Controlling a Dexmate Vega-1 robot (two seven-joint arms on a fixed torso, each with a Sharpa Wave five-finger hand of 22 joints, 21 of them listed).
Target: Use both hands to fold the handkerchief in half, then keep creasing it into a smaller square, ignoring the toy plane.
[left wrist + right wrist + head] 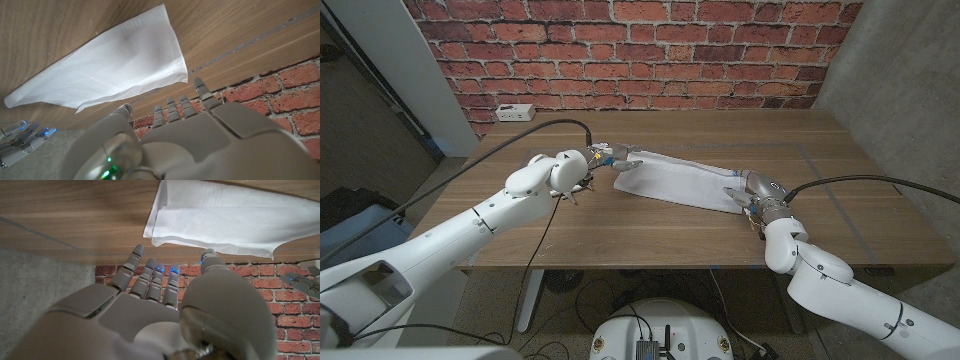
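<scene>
**Spotter:** Head view first: any writing or labels you can read?

**Operator:** None that I can make out. The handkerchief point(678, 181) is plain white, lying folded into a long band across the middle of the bench point(620, 225).

**Spotter:** Where is your left robot hand?

**Operator:** My left robot hand point(603, 158) sits at the handkerchief's far-left end. Its fingers are spread and I see nothing pinched; in the left wrist view the fingers point(176, 107) point toward the cloth's edge point(115, 65) without gripping it.

**Spotter:** And the right?

**Operator:** My right robot hand point(752, 192) is at the handkerchief's near-right end. In the right wrist view the fingers point(150, 277) are extended and apart, the thumb tip just at the cloth's point(225, 217) hem, holding nothing.
</scene>
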